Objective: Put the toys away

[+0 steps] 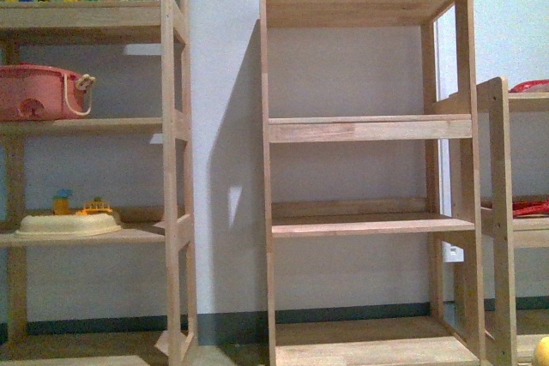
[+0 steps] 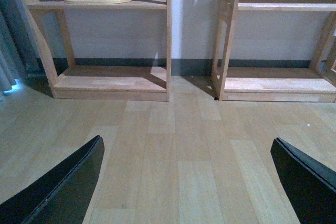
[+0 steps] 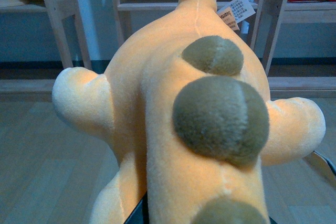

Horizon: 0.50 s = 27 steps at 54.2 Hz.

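The orange-yellow plush animal (image 3: 157,103) fills the right wrist view, seen from behind, with brownish nubs (image 3: 220,119) along its back and a white tag (image 3: 236,9) near its far end. My right gripper (image 3: 205,217) is shut on it; the fingers are almost wholly hidden under the plush. In the front view only a yellow sliver of the plush animal (image 1: 542,351) shows at the bottom right corner. My left gripper (image 2: 184,182) hangs open over bare wooden floor, its black fingers (image 2: 63,187) wide apart with nothing between them.
A wooden shelf unit (image 1: 369,225) with bare shelves stands straight ahead. The left unit holds a pink tub (image 1: 39,92) and a pale-yellow tray (image 1: 69,225). A unit at the right edge holds red items (image 1: 532,207). Pale plank floor (image 2: 178,129) lies before the shelves.
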Available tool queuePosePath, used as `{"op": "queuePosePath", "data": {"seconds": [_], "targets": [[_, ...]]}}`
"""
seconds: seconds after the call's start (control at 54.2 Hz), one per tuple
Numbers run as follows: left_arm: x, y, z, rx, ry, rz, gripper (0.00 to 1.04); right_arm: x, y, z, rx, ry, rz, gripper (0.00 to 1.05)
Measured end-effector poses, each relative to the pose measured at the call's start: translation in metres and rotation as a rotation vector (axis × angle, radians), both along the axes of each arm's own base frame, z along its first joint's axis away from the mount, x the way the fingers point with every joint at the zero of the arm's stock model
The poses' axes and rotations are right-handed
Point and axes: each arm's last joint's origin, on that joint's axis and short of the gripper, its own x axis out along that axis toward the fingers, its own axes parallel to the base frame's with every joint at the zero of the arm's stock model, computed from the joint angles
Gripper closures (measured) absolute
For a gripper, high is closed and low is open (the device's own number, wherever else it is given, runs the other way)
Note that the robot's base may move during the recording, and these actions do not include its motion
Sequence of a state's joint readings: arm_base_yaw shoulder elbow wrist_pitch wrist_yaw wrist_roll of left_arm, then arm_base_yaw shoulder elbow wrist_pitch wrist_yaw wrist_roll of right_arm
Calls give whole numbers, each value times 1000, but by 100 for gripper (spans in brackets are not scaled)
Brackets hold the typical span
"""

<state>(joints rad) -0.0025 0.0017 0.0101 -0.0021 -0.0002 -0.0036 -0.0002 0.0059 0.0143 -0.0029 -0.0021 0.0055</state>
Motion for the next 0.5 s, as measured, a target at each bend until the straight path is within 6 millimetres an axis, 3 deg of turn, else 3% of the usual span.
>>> {"op": "queuePosePath", "data": {"seconds": [0.498], "targets": [[0, 0, 0, 0, 0, 0, 6, 0, 0, 0, 0, 0, 2, 97]]}}
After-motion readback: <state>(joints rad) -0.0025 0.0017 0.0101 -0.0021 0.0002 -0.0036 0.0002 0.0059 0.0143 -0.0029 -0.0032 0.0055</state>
